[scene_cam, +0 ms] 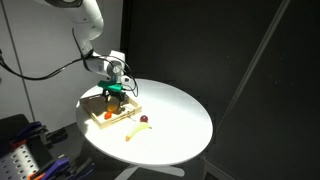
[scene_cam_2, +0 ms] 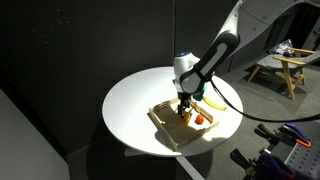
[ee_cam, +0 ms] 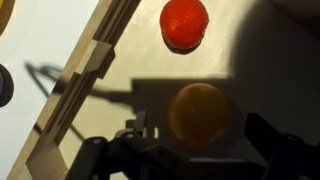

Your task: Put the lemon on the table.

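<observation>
The lemon [ee_cam: 200, 113] lies in shadow on the floor of the square light-wood tray [ee_cam: 85, 75]. My gripper [ee_cam: 197, 130] is low over it and open, with its fingers still above the lemon. In both exterior views the gripper [scene_cam: 114, 92] [scene_cam_2: 185, 106] hangs over the tray [scene_cam: 100, 118] [scene_cam_2: 166, 128], which rests on the round white table [scene_cam: 180, 125] [scene_cam_2: 135, 100]. The lemon is visible beneath the gripper in both exterior views.
A small orange-red fruit [ee_cam: 184, 22] [scene_cam_2: 199, 119] lies in the tray close to the lemon. A banana [scene_cam: 135, 130] [scene_cam_2: 212, 103] and a small dark-red fruit [scene_cam: 144, 119] lie on the table beside the tray. The tray's raised rim runs to the left of the gripper.
</observation>
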Available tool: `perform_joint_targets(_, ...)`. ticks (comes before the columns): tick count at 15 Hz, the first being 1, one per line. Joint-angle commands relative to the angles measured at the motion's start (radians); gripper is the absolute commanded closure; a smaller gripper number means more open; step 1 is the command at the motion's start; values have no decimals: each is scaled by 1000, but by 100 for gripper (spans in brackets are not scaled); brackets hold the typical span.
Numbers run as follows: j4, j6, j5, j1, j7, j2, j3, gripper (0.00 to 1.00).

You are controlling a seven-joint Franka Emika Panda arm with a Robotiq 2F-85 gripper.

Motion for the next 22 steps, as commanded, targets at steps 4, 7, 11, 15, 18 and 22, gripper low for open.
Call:
perform_joint_targets(4,33,-13,-24,8,3,27,-13,0)
perform_joint_targets(7,37,-14,-25,9,5,31,-16,27)
perform_joint_targets(11,40,-13,-26,11,7,31,-18,59)
perform_joint_targets(15,35,-37,-23,17,20,7,-21,60)
perform_joint_targets(18,30,-51,-24,24,32,-15,-28,60)
perform_joint_targets(22,17,-109,-19,26,47,-70,-32,60)
